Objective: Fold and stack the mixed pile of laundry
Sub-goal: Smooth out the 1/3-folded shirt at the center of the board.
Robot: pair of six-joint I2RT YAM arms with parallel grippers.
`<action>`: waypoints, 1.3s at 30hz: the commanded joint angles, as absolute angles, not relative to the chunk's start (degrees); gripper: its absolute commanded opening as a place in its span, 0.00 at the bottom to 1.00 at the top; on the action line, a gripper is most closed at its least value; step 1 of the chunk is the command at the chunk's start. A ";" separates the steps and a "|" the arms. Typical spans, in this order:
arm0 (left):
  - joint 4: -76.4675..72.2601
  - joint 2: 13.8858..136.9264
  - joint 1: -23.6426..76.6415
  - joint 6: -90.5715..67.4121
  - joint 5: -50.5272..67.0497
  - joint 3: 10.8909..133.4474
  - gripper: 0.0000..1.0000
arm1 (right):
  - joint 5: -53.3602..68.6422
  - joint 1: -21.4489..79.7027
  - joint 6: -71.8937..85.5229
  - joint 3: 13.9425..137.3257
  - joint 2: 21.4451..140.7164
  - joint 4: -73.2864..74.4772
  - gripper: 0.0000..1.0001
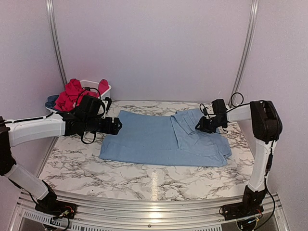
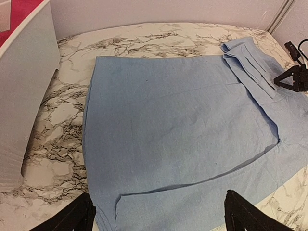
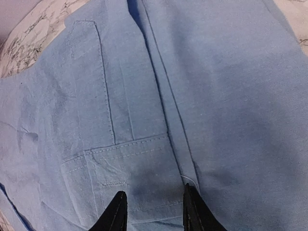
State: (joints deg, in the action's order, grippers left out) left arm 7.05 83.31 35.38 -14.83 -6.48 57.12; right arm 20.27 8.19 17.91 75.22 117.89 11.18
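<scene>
A large light blue shirt (image 1: 159, 139) (image 2: 183, 130) (image 3: 216, 96) lies flat on the marble table, its right part folded over itself. My left gripper (image 1: 115, 126) (image 2: 159, 216) hovers at the shirt's left edge, jaws wide open with nothing between them. My right gripper (image 1: 199, 126) (image 3: 154, 211) is low over the folded right part, near a stitched seam, its fingers apart with only flat cloth under them. Bright red garments (image 1: 72, 94) (image 2: 19, 9) and a dark blue one (image 1: 52, 101) are heaped in the basket at the back left.
The white plastic basket (image 1: 103, 89) (image 2: 24, 96) stands at the table's back left corner, close beside my left arm. Bare marble table (image 1: 144, 180) shows in front of the shirt. Walls and metal rails close off the back and sides.
</scene>
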 commanded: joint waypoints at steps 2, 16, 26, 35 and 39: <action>6.51 81.93 35.86 -15.05 -6.41 56.26 0.96 | 16.75 8.57 16.14 77.43 118.14 12.13 0.37; 6.16 81.99 36.04 -15.00 -6.46 56.16 0.96 | 17.87 8.95 15.07 79.36 120.64 13.80 0.36; 5.98 81.70 36.04 -15.14 -6.33 55.66 0.96 | 21.53 9.66 15.62 79.02 118.69 13.45 0.15; 5.65 81.23 36.12 -15.22 -5.86 55.61 0.96 | 22.13 9.74 16.48 79.43 111.27 14.81 0.00; 5.45 81.26 36.12 -15.29 -5.42 55.80 0.96 | 21.56 9.68 16.78 79.62 108.95 15.32 0.12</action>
State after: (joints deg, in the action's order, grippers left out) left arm 6.59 83.02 35.86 -15.18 -6.22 56.05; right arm 21.43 9.15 16.58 77.80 112.55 14.70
